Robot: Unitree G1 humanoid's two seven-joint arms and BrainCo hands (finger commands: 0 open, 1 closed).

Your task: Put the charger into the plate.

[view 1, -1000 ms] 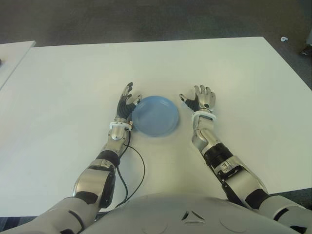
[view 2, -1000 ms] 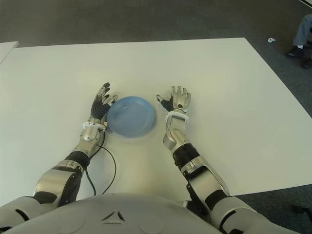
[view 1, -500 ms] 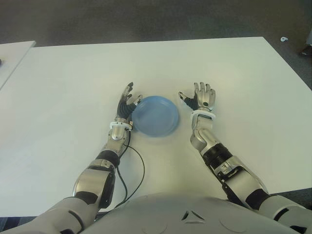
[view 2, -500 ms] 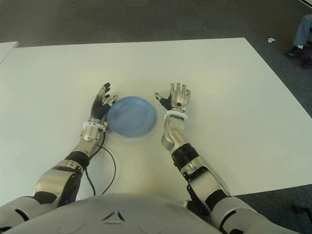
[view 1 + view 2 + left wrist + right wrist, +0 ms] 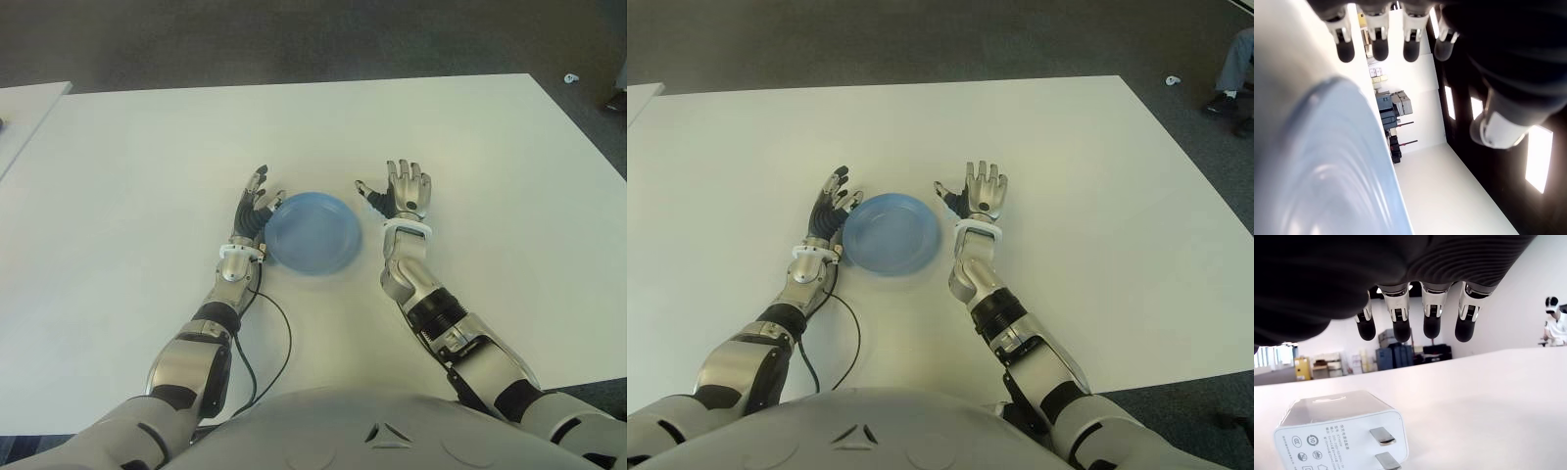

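A white plug-in charger [image 5: 1342, 431] lies on the table just under my right hand's palm, prongs toward the camera; no finger touches it. The eye views do not show it. My right hand [image 5: 400, 191] hovers just right of the blue plate [image 5: 313, 232], its fingers [image 5: 1400, 318] extended and apart, holding nothing. The plate is empty. My left hand [image 5: 257, 201] stays by the plate's left rim with fingers [image 5: 1378, 46] spread, and the plate's edge [image 5: 1327, 161] shows close beside it in the left wrist view.
The white table [image 5: 147, 147] stretches wide around both arms. A black cable [image 5: 279, 343] loops on it near my left forearm. Another white table's corner [image 5: 24, 108] shows at far left. A person's leg [image 5: 1234, 59] is beyond the far right corner.
My right hand has crept slightly forward and toward the plate, fingers still extended. The left hand and the plate have not moved.
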